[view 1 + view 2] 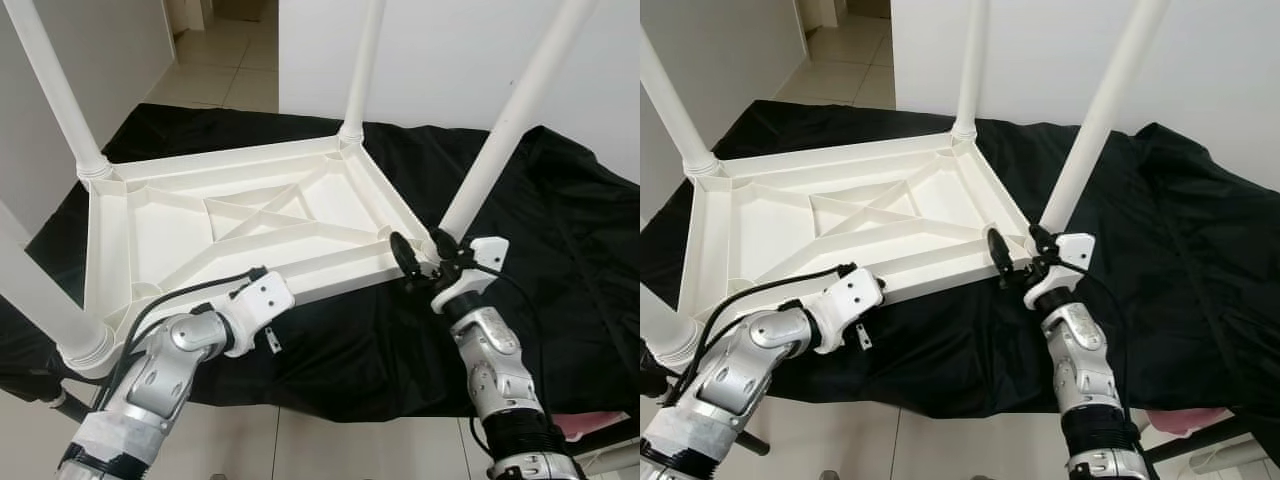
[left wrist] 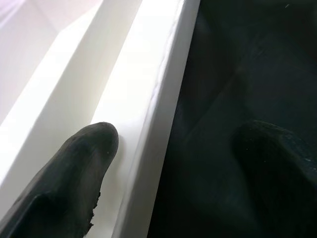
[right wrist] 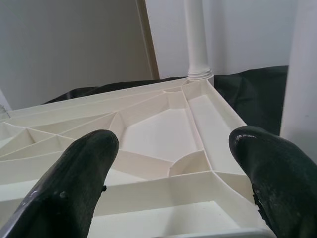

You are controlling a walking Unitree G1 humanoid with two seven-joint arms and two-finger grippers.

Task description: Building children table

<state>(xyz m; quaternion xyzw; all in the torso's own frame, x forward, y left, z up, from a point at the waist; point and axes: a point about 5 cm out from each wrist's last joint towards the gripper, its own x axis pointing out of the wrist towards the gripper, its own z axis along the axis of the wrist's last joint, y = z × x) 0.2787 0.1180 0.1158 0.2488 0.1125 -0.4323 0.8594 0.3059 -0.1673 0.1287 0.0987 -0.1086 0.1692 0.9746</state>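
Surface: a bench covered by a black cloth (image 1: 560, 230) that hangs over its edges and lies in folds.
Room: pale floor tiles (image 1: 235, 65) at the far side, a white wall (image 1: 440, 50) behind the bench, and a doorway far left.
Table: a white plastic children table (image 1: 250, 225) lies upside down on the black cloth, on the left and middle of the bench.
Which way it points: the flat top faces down and the ribbed underside faces up, with crossed ribs in the middle.
Legs: four white legs stand up from the corners, such as the far leg (image 1: 362, 65) and the right leg (image 1: 510, 120). They lean outward a little as they rise.
Long axis: the table top runs longer from left to right than from near to far.
Left hand (image 2: 163, 163): at the near edge of the table. Its fingers are spread, one finger (image 2: 74, 178) on the white rim and the other over the black cloth.
Right hand (image 1: 420, 255): at the near right corner, beside the foot of the right leg. Its fingers are spread wide and pinch nothing.
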